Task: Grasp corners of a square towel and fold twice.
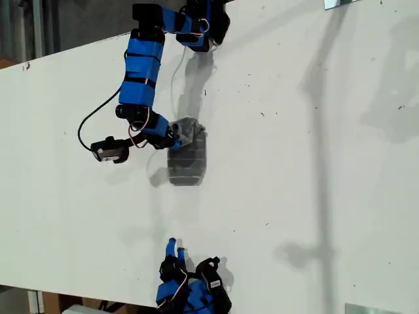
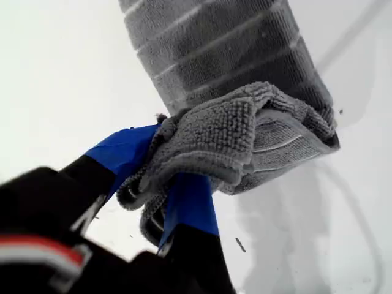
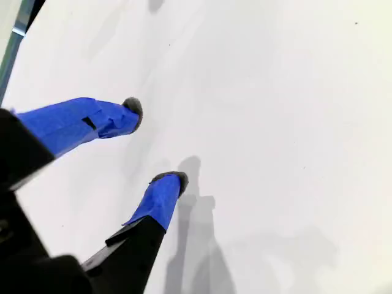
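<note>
Where the towel (image 1: 188,160) lay on the white table (image 1: 314,170), it was folded into a small, flat rectangle, sitting near the middle of the exterior view, a little toward that view's left. Its fabric was a dark grey terry with a nubbly, looped pile, crossed by thin pale stripes at even spacing. One end of it (image 2: 226,131) was lifted and crumpled, its hemmed edge curling over, while the rest lay flat on the table as a ribbed, folded slab. My first gripper (image 2: 160,168) was clamped on that lifted end, its blue-taped jaws half buried in the pile. My second gripper (image 3: 156,144) hovered over bare table at the bottom edge of the exterior view, well apart from the towel; its two blue-taped jaws stood spread, each ending in a small grey pad (image 3: 133,106), with nothing between them.
</note>
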